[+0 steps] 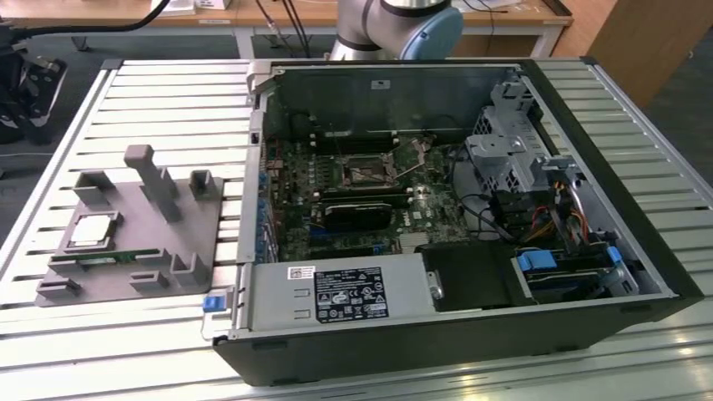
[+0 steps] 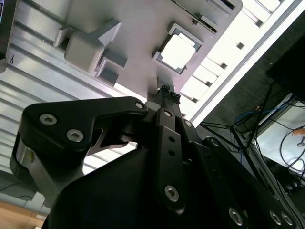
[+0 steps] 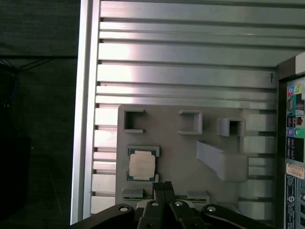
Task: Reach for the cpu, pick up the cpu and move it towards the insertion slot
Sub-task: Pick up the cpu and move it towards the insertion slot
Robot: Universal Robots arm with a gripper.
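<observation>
The cpu [image 1: 92, 231] is a silvery square chip lying flat in a recess of the grey plastic fixture [image 1: 145, 219], at the exterior view's left on the slatted table. Both wrist views look down on the cpu [image 3: 142, 165] [image 2: 177, 51] from well above. My gripper [image 3: 164, 187] [image 2: 165, 90] hangs over the fixture edge beside the chip, apart from it, with its black fingers pressed together and nothing between them. The insertion slot [image 1: 365, 174] is the metal-framed socket on the green board inside the open computer case.
The open black computer case [image 1: 468, 334] fills the exterior view's middle and right, with a power supply [image 1: 334, 294], cables and drive cages inside. The fixture has upright grey posts [image 1: 156, 182] and holds a green memory stick [image 1: 106, 257]. The arm's base [image 1: 396, 25] stands behind the case.
</observation>
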